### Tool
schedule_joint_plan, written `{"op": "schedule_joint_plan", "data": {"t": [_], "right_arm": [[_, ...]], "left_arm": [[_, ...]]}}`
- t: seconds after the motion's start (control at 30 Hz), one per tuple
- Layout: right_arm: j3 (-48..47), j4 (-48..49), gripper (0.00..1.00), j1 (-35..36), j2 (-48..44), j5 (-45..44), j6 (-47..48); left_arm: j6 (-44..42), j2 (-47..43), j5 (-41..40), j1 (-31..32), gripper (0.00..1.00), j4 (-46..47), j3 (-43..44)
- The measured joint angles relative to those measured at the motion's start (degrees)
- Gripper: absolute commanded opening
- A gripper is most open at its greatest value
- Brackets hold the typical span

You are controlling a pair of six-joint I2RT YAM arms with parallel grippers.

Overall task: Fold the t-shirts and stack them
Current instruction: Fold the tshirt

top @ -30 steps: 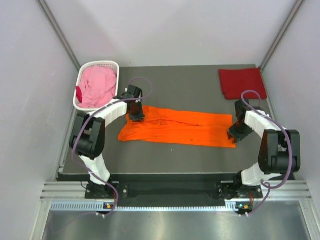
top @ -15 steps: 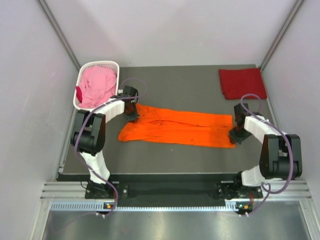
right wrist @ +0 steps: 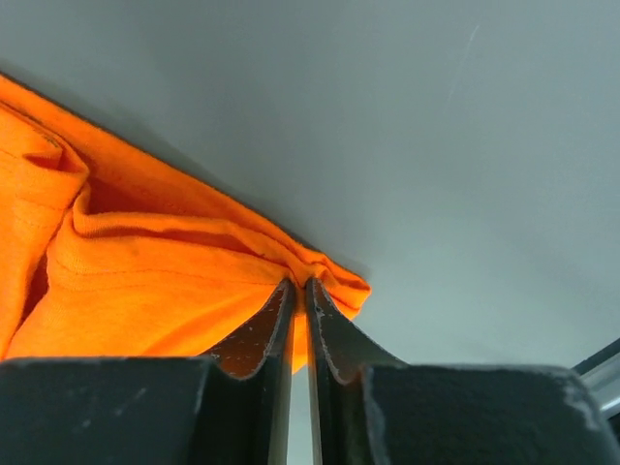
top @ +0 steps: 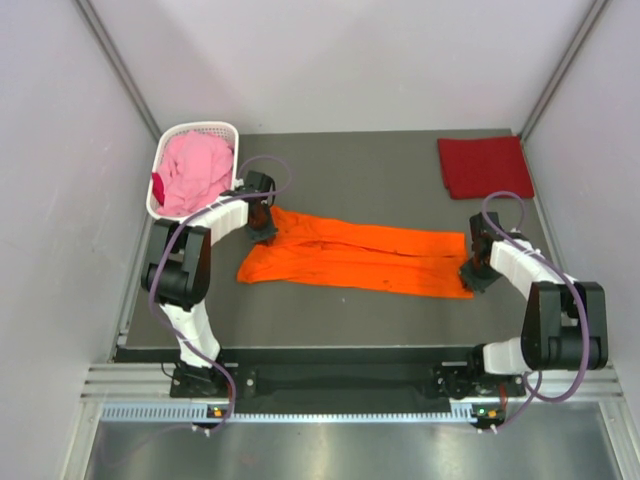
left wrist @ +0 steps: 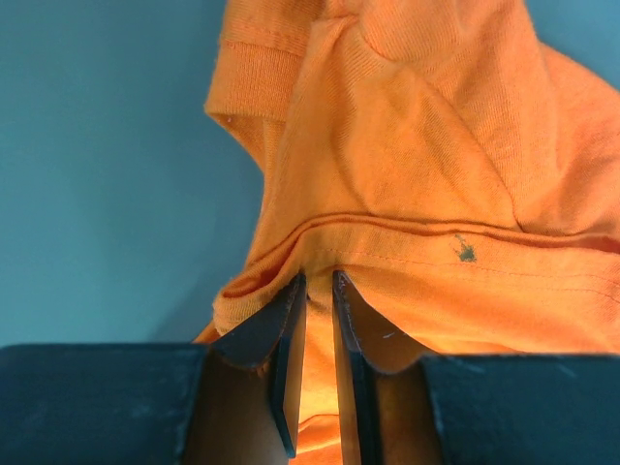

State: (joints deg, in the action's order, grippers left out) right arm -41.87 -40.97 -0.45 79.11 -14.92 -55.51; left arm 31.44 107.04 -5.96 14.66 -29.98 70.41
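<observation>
Grip closed on only the right end of the bright orange soft cloth t-shirt (top: 360, 255)

Far left, the white plastic lattice basket (top: 196, 127) holds the crumpled pink cloth t-shirt (top: 195, 170), and neither looks any different from a second ago.

Just to its right, the left pincer (left wrist: 318, 281) is pressed onto the hem at the far-left corner of the orange t-shirt, with cloth visible between its narrow jaws. Over the last second this arm has shifted slightly left but that end of the cloth has stayed where it was.

The orange t-shirt lies as a long band across the middle of the dark grey tabletop (top: 360, 170), already folded lengthwise.

At its near-right corner, the right pincer (right wrist: 300, 286) shows the bigger change. A second ago it stood spread beside the cloth; now its jaws are nearly together, with the orange edge bunched between them. It has also crept slightly right and nearer.

Far right, the dark red cloth t-shirt (top: 485, 165) lies folded flat in the far corner, unmoved and well apart from the orange one.

With only the right end now held, the garment seems nearly ready to be lifted or pulled taut for a crosswise fold. The pink one is not yet begun.
</observation>
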Motion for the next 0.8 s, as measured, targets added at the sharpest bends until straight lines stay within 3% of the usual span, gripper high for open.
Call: {"op": "schedule_joint_plan", "data": {"t": [0.07,0.27,0.4,0.5,0.63,0.8], "right_arm": [[0.0,0.31,0.13,0.0,0.44,0.24,0.02],[0.0,0.74,0.13,-0.04,0.46,0.85,0.48],[0.0,0.72,0.0,-0.04,0.46,1.09,0.7],[0.0,0.7,0.01,-0.04,0.44,1.07,0.66],[-0.02,0.7,0.12,-0.04,0.42,1.31,0.85],[-0.13,0.55,0.05,-0.04,0.42,1.79,0.92]], "left_arm": [[0.0,0.0,0.0,0.0,0.23,0.02,0.0],[0.02,0.0,-0.02,0.0,0.23,0.02,0.0],[0.09,0.0,-0.02,0.0,0.23,0.02,0.0],[0.13,0.0,-0.02,0.0,0.23,0.02,0.0],[0.17,0.0,-0.02,0.0,0.22,0.02,0.0],[0.2,0.0,-0.07,0.0,0.22,0.02,-0.02]]}}
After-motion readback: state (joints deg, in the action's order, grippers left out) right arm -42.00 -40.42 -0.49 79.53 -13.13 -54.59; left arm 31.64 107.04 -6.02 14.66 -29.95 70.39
